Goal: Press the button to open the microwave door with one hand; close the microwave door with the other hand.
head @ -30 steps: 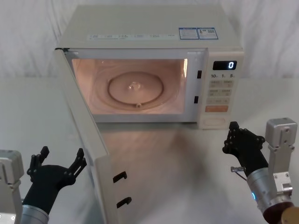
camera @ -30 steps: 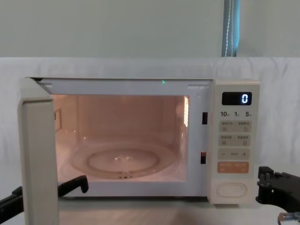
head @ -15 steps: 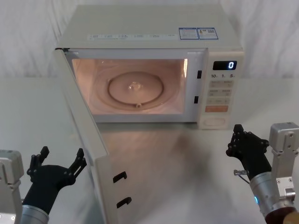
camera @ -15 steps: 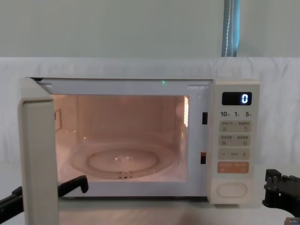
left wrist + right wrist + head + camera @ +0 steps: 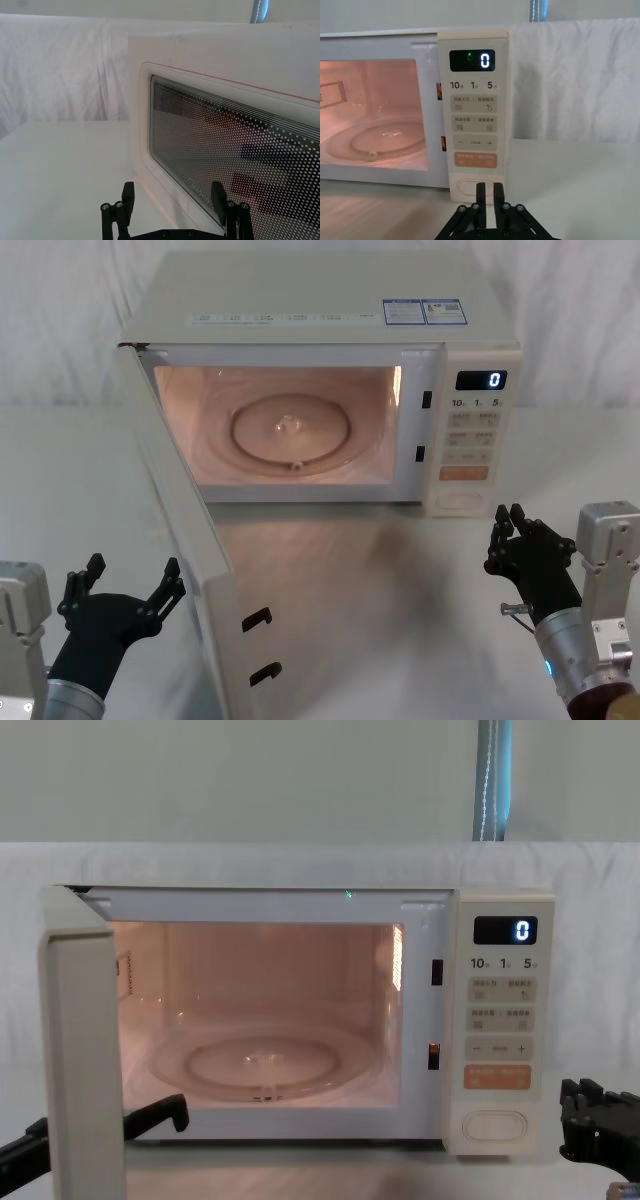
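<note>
The microwave door [image 5: 190, 540] stands open; left pincer [image 5: 125, 585] spread beside it, right pincer [image 5: 510, 530] closed, empty.

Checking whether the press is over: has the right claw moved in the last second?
Yes. In the head view the right claw has backed away from the button, toward the robot.

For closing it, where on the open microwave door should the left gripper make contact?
On the microwave door's outer face, near its free edge, coming from the robot's left. The face is flat with no handle, so pushing suits it better than gripping. The left gripper sits open beside that face.
</note>
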